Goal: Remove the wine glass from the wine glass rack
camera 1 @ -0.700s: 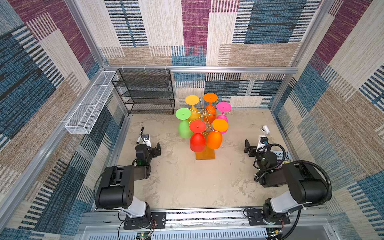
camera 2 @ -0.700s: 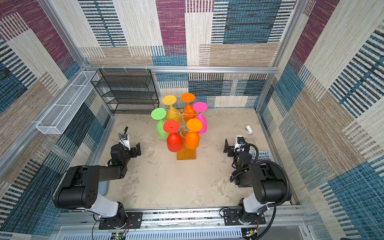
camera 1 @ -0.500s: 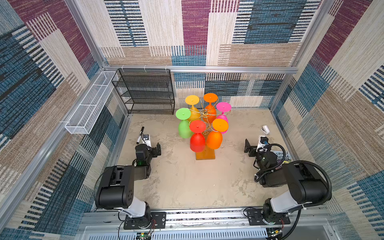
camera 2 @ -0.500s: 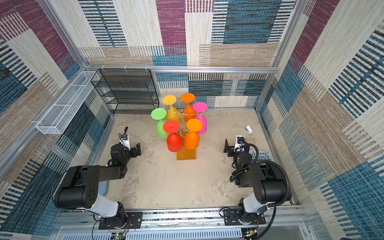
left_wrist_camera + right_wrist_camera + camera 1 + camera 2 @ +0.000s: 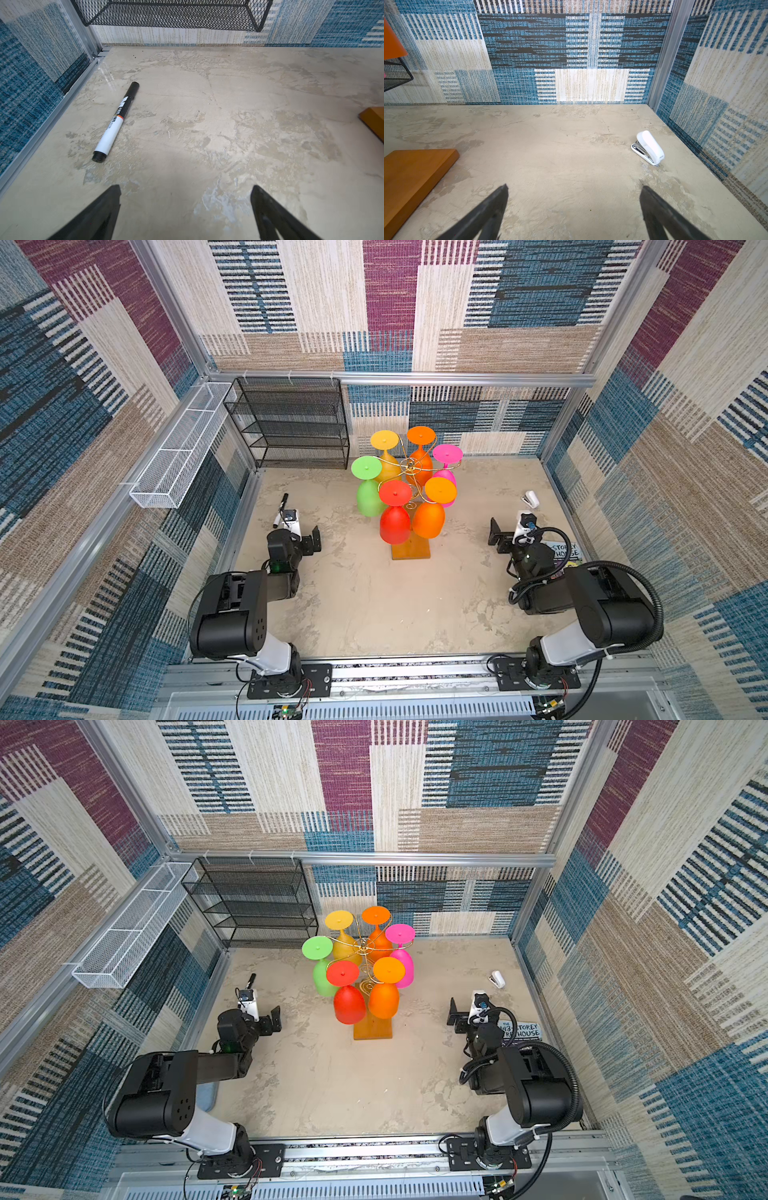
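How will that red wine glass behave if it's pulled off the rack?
The red wine glass hangs upside down by its foot, so it may swing. Its smooth bowl looks slippery. The wine glass rack is thin wire; tugging might tip it.

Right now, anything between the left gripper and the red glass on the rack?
Nothing visible. Only bare table lies between the left gripper and the red glass hanging on the rack. The marker lies on the gripper's far side, away from the rack.
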`<state>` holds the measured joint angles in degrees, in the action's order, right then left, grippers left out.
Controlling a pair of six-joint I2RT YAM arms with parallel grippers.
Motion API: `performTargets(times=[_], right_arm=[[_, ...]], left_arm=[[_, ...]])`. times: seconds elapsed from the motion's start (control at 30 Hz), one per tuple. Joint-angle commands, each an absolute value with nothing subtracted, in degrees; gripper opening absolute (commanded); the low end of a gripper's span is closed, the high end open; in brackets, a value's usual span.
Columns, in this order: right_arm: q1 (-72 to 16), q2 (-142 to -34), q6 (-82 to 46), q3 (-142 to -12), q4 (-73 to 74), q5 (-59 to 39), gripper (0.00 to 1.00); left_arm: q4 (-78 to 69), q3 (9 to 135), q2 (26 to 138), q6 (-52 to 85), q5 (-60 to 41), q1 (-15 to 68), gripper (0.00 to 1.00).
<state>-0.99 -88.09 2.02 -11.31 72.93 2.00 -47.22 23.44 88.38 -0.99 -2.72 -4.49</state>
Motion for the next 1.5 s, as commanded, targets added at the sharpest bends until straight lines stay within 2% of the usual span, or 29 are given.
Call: performTargets(times=[0.0, 0.47, 0.6, 0.87, 0.93, 1.03, 1.27, 1.47], right_arm=[[-1.0, -88.0, 2.1, -11.7, 74.4, 1.7, 1.0], [-0.6, -87.1, 1.4, -12.3, 72.7, 2.8, 1.0], [-0.6, -81.4, 1.8, -19.5, 55.7, 1.9, 1.0], [-0.6, -73.2, -2.1, -20.7, 48.5, 1.2, 1.0], [-0.6, -69.8, -4.3, -22.9, 43.7, -0.4, 1.0], [-0.6, -65.5, -10.3, -29.2, 33.5, -1.9, 1.0], [-0.6, -62.5, -19.7, -49.4, 13.4, -12.3, 1.0], [-0.6, -66.2, -21.7, -66.3, 3.6, -29.1, 0.98]], left_arm=[[-48.9, 23.5, 88.5, 1.7, -3.9, -4.5, 1.0], [-48.8, 23.4, 88.2, 1.7, -3.8, -4.5, 0.98], [-46.1, 23.6, 85.4, 2.7, -0.9, -4.6, 0.95], [-38.3, 23.6, 75.0, 3.5, 7.4, -2.8, 0.93], [-37.5, 23.3, 71.5, 4.4, 11.4, -1.1, 0.93], [-35.7, 24.8, 66.7, 11.3, 9.6, -0.7, 0.94], [-21.9, 34.6, 58.2, 21.5, 4.6, 2.9, 0.94], [-9.9, 42.7, 52.9, 24.9, -2.1, 3.7, 0.94]])
